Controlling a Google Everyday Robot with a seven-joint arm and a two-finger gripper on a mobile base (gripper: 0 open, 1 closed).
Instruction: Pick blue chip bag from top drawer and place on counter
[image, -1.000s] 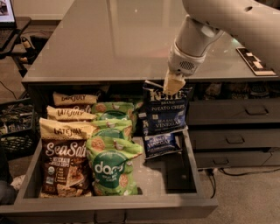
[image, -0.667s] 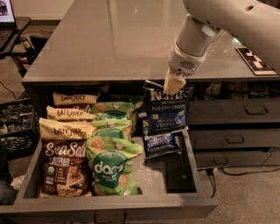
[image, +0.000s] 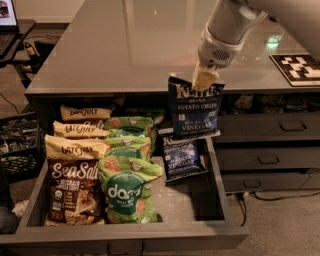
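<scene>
We find the gripper (image: 205, 79) clamped on the top edge of the blue chip bag (image: 194, 111), which hangs over the right side of the drawer (image: 220, 200), level with the edge of the counter (image: 125, 45). We judge the lift to be in hand. Next: raise the bag over the counter and release it.

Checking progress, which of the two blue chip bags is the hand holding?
The upper blue chip bag, hanging upright from the hand by its top edge above the top drawer; the other blue bag lies inside it.

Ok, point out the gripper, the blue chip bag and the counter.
gripper (image: 203, 82), camera view, between its fingertips at the bag's top edge
blue chip bag (image: 194, 112), camera view, middle of front
counter (image: 125, 50), camera view, bare surface
</scene>
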